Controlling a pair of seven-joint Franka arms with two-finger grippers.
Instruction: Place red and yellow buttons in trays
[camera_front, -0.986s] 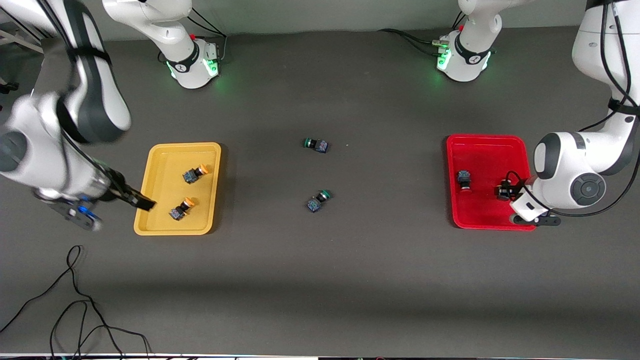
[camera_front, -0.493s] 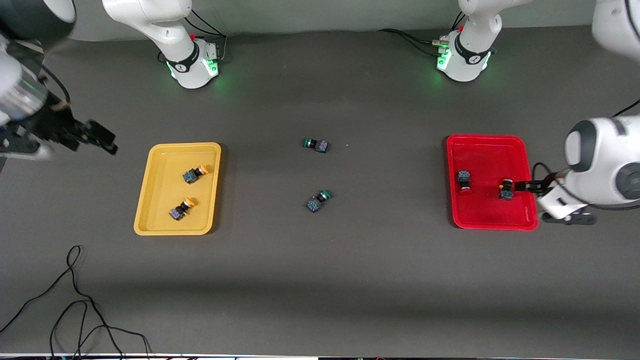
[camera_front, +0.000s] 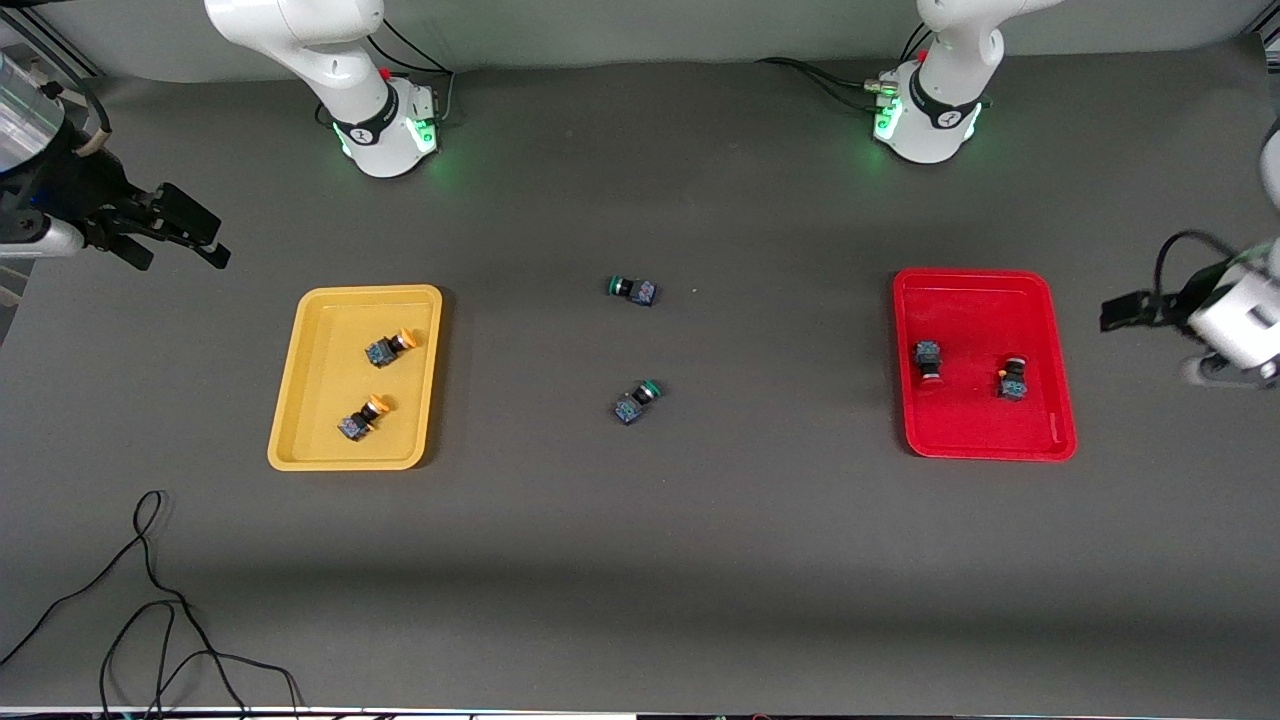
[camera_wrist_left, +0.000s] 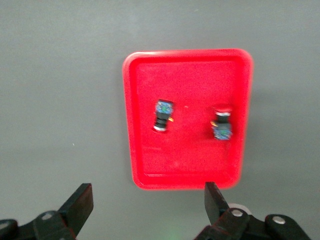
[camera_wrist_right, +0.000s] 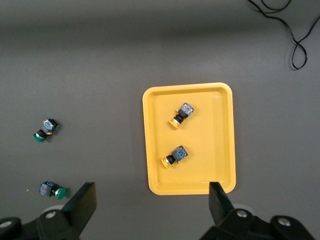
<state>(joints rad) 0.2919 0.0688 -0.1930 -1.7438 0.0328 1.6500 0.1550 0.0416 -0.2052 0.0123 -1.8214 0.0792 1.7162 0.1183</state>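
The yellow tray (camera_front: 325, 360) holds two yellow-capped buttons (camera_front: 388, 347) (camera_front: 362, 417). The red tray (camera_front: 975, 310) holds two red-capped buttons (camera_front: 928, 358) (camera_front: 1012, 381). My right gripper (camera_front: 212, 243) is open and empty, up over bare table past the yellow tray toward the right arm's end. My left gripper (camera_front: 1115, 313) is open and empty, up over the table beside the red tray toward the left arm's end. The left wrist view shows the red tray (camera_wrist_left: 190, 85) with both red buttons (camera_wrist_left: 163, 115) (camera_wrist_left: 221, 125). The right wrist view shows the yellow tray (camera_wrist_right: 215, 125) with both yellow buttons (camera_wrist_right: 182, 115) (camera_wrist_right: 175, 156).
Two green-capped buttons (camera_front: 632, 289) (camera_front: 637, 400) lie on the table between the trays; they also show in the right wrist view (camera_wrist_right: 45, 129) (camera_wrist_right: 52, 189). A black cable (camera_front: 150, 600) loops near the front camera at the right arm's end.
The left gripper has let go of a red button in the red tray and drawn away, rising. The right gripper has risen and swung away from the yellow tray's edge.
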